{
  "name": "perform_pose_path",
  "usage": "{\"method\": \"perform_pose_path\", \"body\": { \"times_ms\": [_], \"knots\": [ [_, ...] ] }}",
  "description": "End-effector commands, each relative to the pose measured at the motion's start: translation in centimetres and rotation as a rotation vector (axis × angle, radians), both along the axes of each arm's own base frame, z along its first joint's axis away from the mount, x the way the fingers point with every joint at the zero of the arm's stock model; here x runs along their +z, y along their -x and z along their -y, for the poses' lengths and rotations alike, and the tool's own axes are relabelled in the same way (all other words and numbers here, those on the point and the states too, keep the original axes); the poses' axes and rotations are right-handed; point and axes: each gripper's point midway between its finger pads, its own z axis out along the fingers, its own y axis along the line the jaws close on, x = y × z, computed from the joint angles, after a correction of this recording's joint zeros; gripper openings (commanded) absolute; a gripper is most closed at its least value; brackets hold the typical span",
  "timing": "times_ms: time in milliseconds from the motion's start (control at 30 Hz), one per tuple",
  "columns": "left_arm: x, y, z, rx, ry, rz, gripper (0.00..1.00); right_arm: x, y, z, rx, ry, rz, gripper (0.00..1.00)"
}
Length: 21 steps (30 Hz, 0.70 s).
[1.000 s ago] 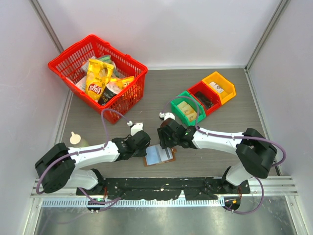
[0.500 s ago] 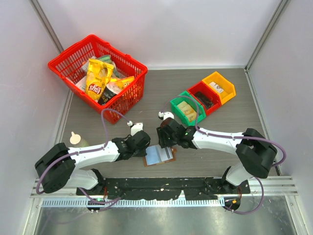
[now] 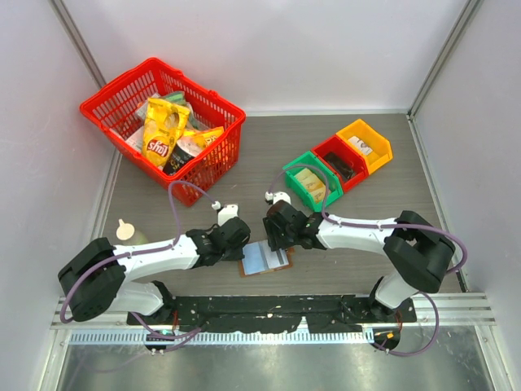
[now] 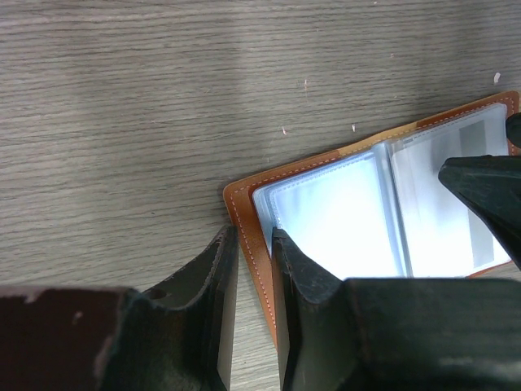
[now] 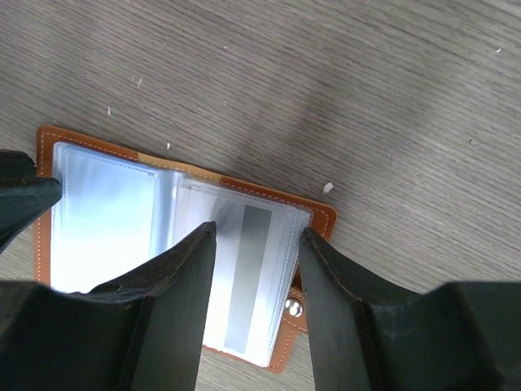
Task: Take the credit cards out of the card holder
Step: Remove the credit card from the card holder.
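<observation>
Near the counter's [image 3: 366, 163] middle, the card holder [image 3: 265, 259] lies open, credit cards [image 5: 244, 285] tucked inside.
Left claw [image 4: 254, 269] pinches its left edge; right claw [image 5: 256, 236], spread over one card, should nip card, not sleeve [image 5: 106, 220].

the counter [image 3: 410, 158] is grey-brown with a fine wood grain. near the middle of its near edge, the card holder [image 3: 265, 259] is tan-orange leather with a row of pale stitching along its border. its inner sleeves [image 4: 334, 220] are clear and glare pale blue-white. a credit card [image 5: 244, 277] shows through one sleeve, pale with a grey stripe, beside a silver snap [image 5: 293, 307]. the left tool [image 4: 254, 236] and right tool [image 5: 256, 236] are black, on white arms [image 3: 358, 232] with purple cables [image 3: 173, 204]. toward the far left corner, a red lattice basket [image 3: 114, 84] holds yellow snack bags [image 3: 163, 130] with red lettering. toward the far right corner stand a green bin [image 3: 289, 173], a red bin [image 3: 326, 145] and an orange bin [image 3: 358, 126].
</observation>
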Motion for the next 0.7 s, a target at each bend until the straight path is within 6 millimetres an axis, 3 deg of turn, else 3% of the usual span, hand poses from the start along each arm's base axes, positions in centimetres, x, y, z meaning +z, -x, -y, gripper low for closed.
{"method": "perform_pose_path", "body": {
  "times_ms": [0,133,467,667],
  "knots": [
    [0.8,-0.4,0.7,0.007,0.039,0.028,0.25,-0.5,-0.1,-0.4,-0.009,-0.009,0.003,0.50],
    [0.8,-0.4,0.7,0.009,0.041,0.028,0.25,-0.2,0.3,-1.1,0.015,-0.050,-0.013,0.46],
    [1.1,-0.5,0.9,0.008,0.047,0.031,0.26,3.5,1.0,-2.8,0.069,-0.144,0.006,0.45],
    [1.1,-0.5,0.8,0.009,0.047,0.031,0.26,4.3,1.5,-3.7,0.097,-0.152,0.005,0.44]
  ]
}}
